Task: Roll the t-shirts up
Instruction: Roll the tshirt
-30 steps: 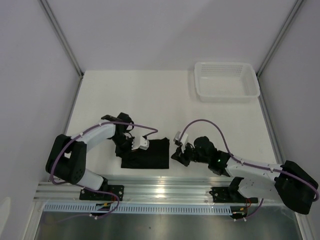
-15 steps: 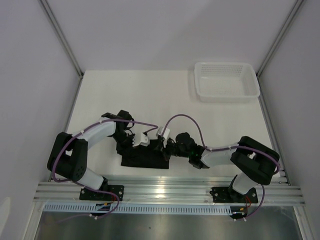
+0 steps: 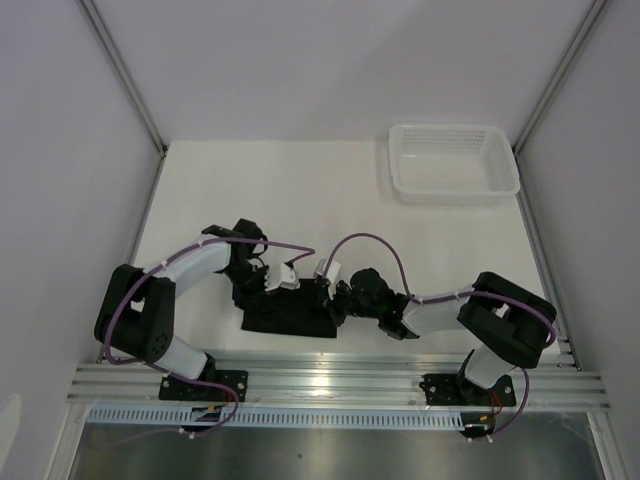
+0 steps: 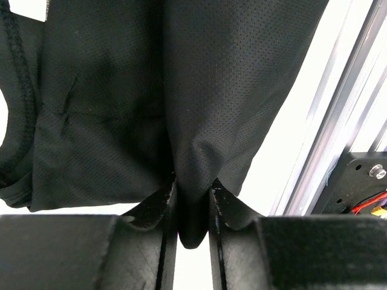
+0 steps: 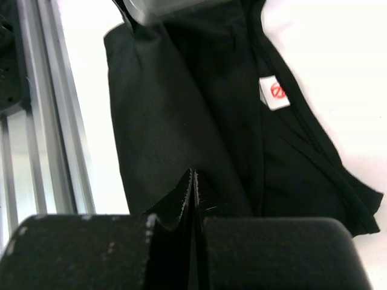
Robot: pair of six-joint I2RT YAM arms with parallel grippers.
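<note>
A black t-shirt [image 3: 290, 314] lies folded into a compact rectangle near the front edge of the white table [image 3: 300, 190], just beyond the aluminium rail [image 3: 330, 375], its small white label [image 5: 275, 94] showing at the neck. The left gripper [image 3: 278, 284] meets the shirt's far left side, fingers [image 4: 156, 208] set narrowly with a puckered fold of the cloth pinched between them. The right gripper [image 3: 328, 292] sits at the shirt's right edge, jaws pressed fully together, tips against the fabric; whether any cloth is caught there cannot be told. A white mesh basket [image 3: 455, 185] stands well apart at the far right corner.
</note>
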